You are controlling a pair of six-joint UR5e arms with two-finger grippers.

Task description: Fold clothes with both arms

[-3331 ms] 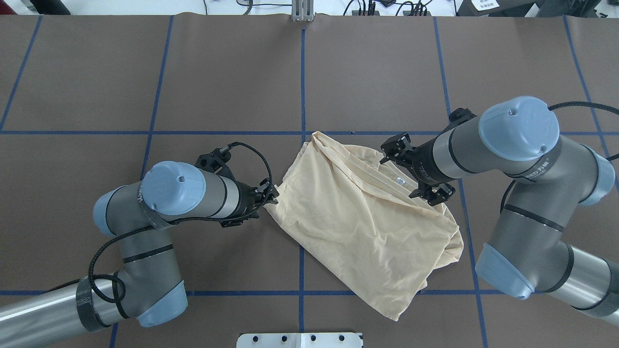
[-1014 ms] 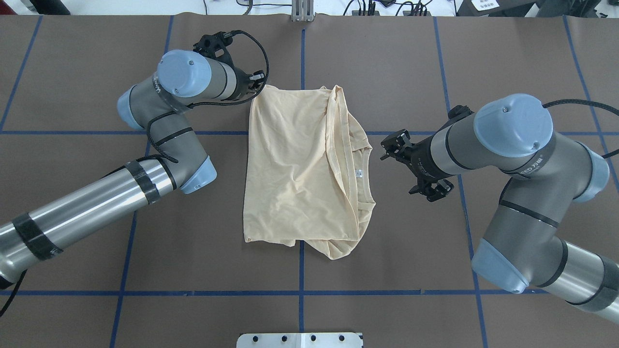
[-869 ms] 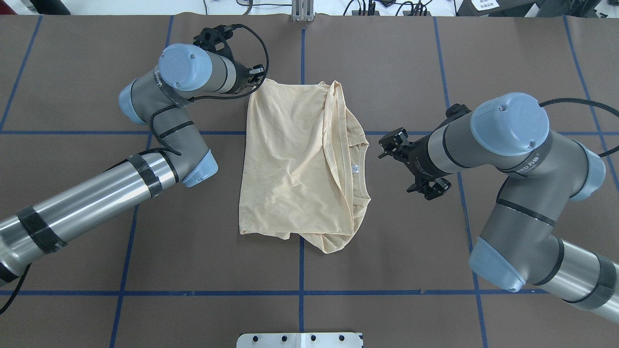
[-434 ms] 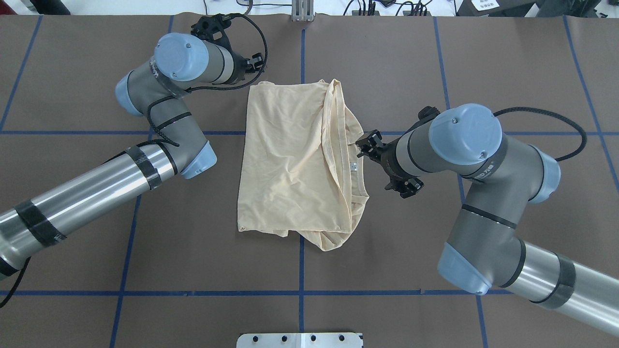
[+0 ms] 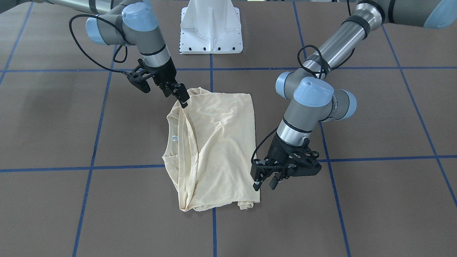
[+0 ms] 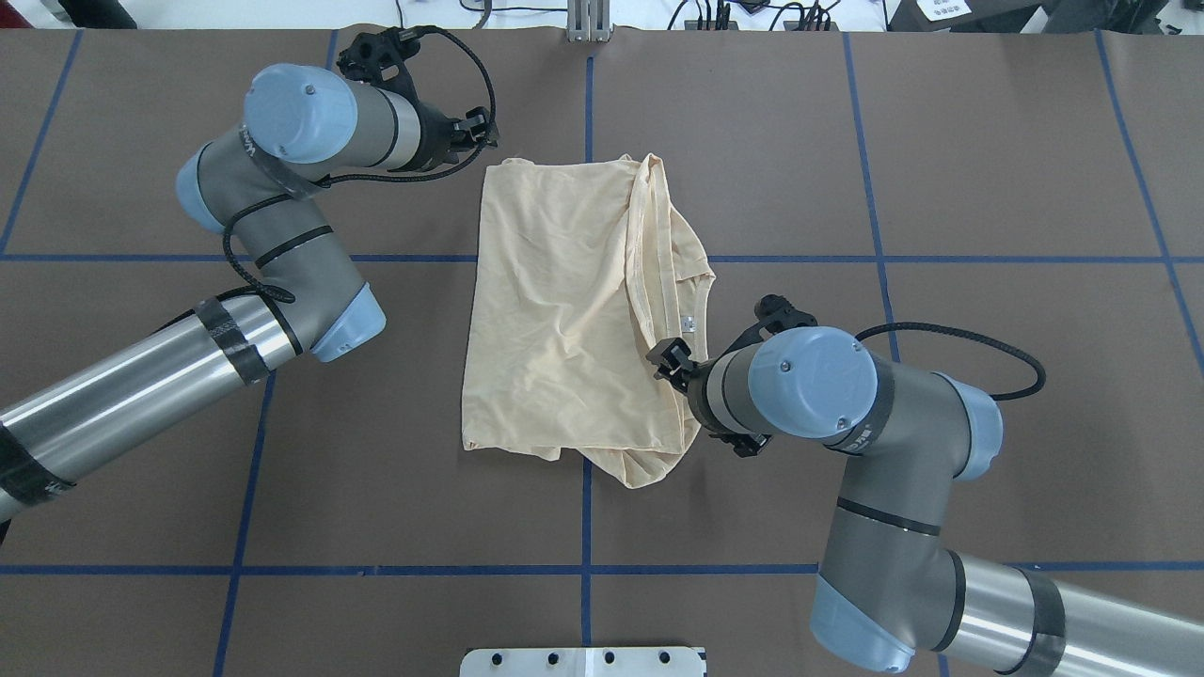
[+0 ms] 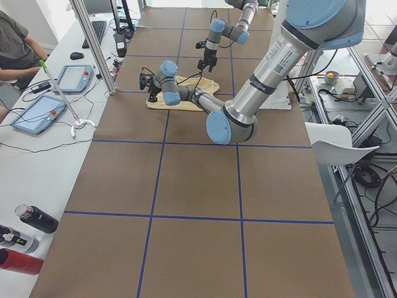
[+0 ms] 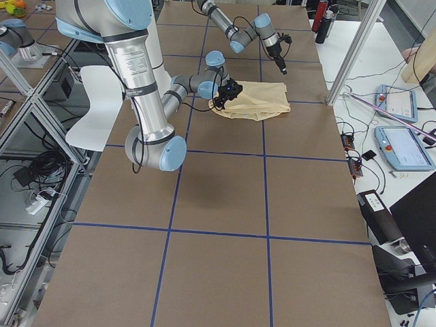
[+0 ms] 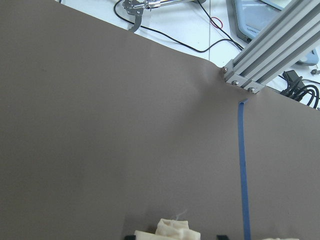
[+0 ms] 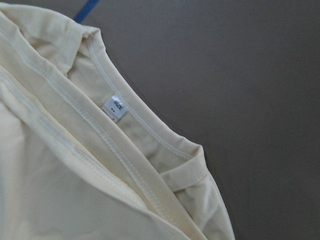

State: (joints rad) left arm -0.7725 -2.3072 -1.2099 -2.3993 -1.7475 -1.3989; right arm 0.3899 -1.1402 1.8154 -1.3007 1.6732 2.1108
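Nearest, my right gripper [image 5: 177,97] hangs over the near right edge of the pale cream-yellow thin shirt [image 6: 564,310]. Its fingers are apart and grip nothing; contact cannot be confirmed. The shirt lies folded flat mid-way across the brown table with blue tape lines [image 6: 847,141], its small white neck label [image 10: 115,107] toward my right. Farthest, my left gripper [image 5: 264,184] sits just beside the far left corner, fingers spread, empty.

Robotics lab. Two jointed industrial arms, left arm [image 6: 141,376] and right arm [image 6: 894,451], at wide bench [image 6: 988,141]. White pedestal base [image 5: 211,26] at robot's side of bench. Brown mat gridded with blue tape [image 6: 376,570]. Aluminium profile post [image 9: 272,47] at bench edge. Cables and plugs [image 6: 715,17] along far edge. White side table [image 7: 37,161] alongside with teach pendants [image 7: 75,77]; person [image 7: 15,49] seated there. White chair [image 7: 338,139] behind robot.
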